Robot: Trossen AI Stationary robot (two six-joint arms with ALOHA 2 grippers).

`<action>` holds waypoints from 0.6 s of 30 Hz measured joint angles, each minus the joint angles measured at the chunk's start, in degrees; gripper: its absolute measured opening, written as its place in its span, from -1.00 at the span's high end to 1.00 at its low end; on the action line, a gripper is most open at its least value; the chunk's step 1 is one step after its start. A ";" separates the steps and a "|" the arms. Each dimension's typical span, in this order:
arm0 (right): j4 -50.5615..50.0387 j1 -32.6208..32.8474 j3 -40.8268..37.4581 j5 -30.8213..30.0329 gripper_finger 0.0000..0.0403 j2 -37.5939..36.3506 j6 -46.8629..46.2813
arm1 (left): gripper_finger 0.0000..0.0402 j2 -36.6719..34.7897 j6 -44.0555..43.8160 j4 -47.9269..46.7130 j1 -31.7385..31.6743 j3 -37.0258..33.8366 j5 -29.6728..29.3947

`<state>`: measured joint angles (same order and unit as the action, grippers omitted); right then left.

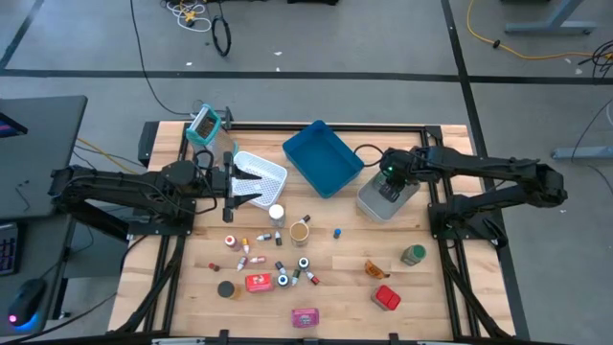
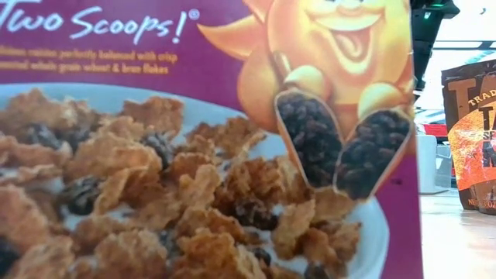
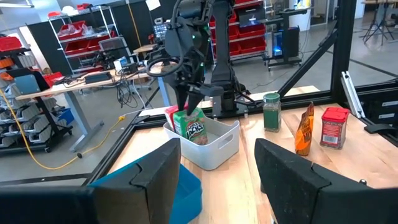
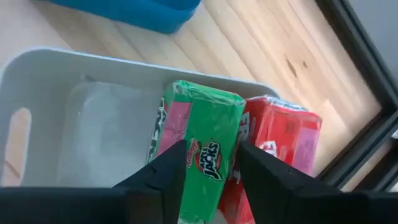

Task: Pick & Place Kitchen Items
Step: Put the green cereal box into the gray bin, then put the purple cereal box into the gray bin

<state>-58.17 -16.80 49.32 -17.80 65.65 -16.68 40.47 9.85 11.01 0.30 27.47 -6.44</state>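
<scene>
The right gripper (image 4: 208,165) hangs over the pale grey plastic bin (image 1: 383,199), its fingers parted a little around the top of a green cereal packet (image 4: 199,155) that stands upright beside a red packet (image 4: 280,146); whether they grip it I cannot tell. If the fingers lift while rubbing its sides, the packet could tip or come out. The left gripper (image 1: 239,189) waits, open and empty, over the white mesh basket (image 1: 263,172). More small bottles and tins lie scattered on the wooden table (image 1: 431,287).

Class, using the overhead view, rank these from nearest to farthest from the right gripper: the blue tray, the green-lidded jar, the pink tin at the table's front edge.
From the right gripper, over the grey bin:
1. Blue tray, just beside it toward the table's middle.
2. Green-lidded jar, nearer the front, on the right.
3. Pink tin, at the front edge, middle.
</scene>
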 joint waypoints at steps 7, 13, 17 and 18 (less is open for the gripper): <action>-0.04 0.05 0.05 -4.54 0.22 0.00 5.97 | -0.07 0.00 0.67 0.02 0.00 0.00 -0.02; -0.22 0.07 5.51 -5.54 0.22 0.00 5.10 | -0.07 0.00 1.51 0.04 0.00 0.00 -0.02; 1.15 0.11 10.75 -3.44 0.22 -0.02 4.99 | -0.07 0.00 1.51 0.04 0.00 0.00 -0.01; 2.26 0.11 11.58 -3.37 0.22 -0.02 5.01 | -0.07 0.00 1.51 0.05 0.00 0.00 -0.02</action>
<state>-55.91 -16.69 60.90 -21.17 65.63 -11.66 40.47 11.35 11.06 0.30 27.47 -6.45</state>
